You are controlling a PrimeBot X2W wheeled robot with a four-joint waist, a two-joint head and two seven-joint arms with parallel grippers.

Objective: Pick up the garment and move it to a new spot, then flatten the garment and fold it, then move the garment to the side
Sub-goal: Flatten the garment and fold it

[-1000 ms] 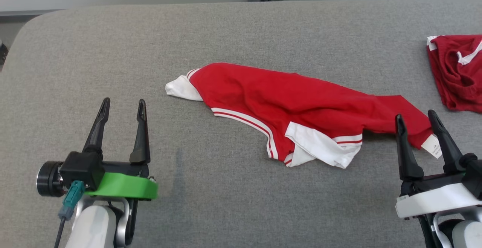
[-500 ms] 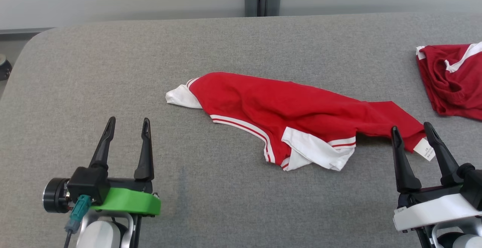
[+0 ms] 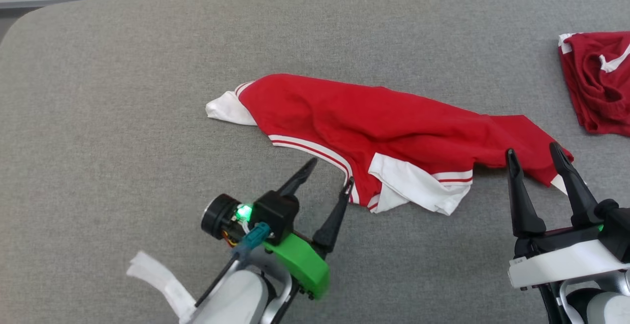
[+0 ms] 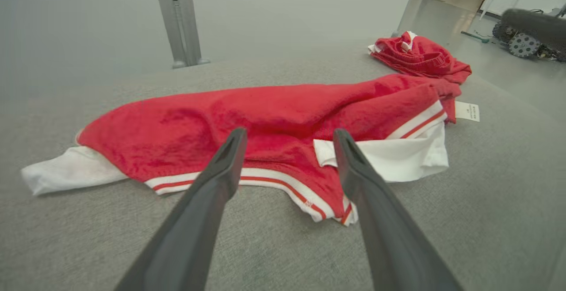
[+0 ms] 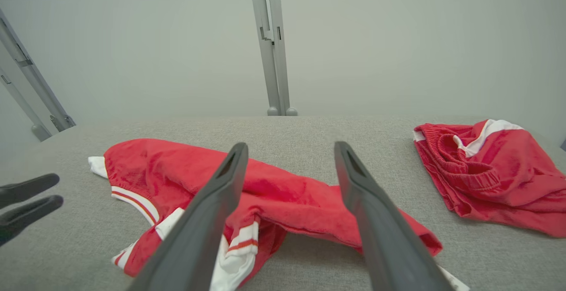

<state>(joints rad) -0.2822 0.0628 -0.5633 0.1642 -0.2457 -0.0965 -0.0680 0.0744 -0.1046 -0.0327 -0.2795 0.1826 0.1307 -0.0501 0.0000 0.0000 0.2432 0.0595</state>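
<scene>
A red garment (image 3: 384,122) with white sleeves and striped trim lies crumpled across the middle of the grey table (image 3: 123,92). My left gripper (image 3: 332,171) is open and angled to the upper right, its tips just short of the striped hem. In the left wrist view the open left gripper (image 4: 289,132) frames that hem of the garment (image 4: 274,114). My right gripper (image 3: 531,148) stands open at the garment's right end, beside a white label. The right wrist view has the right gripper (image 5: 290,145) open over the garment (image 5: 283,189), with the left gripper (image 5: 26,198) at its left edge.
A second, darker red garment (image 3: 598,82) lies bunched at the table's far right edge, also visible as a heap (image 5: 486,171) in the right wrist view. A white strip (image 3: 157,279) hangs by my left forearm. A grey post (image 5: 272,43) stands behind the table.
My left gripper has swung right and down to the garment's striped hem, turning diagonally. The head camera has shifted. My right gripper has kept its place, still open.
</scene>
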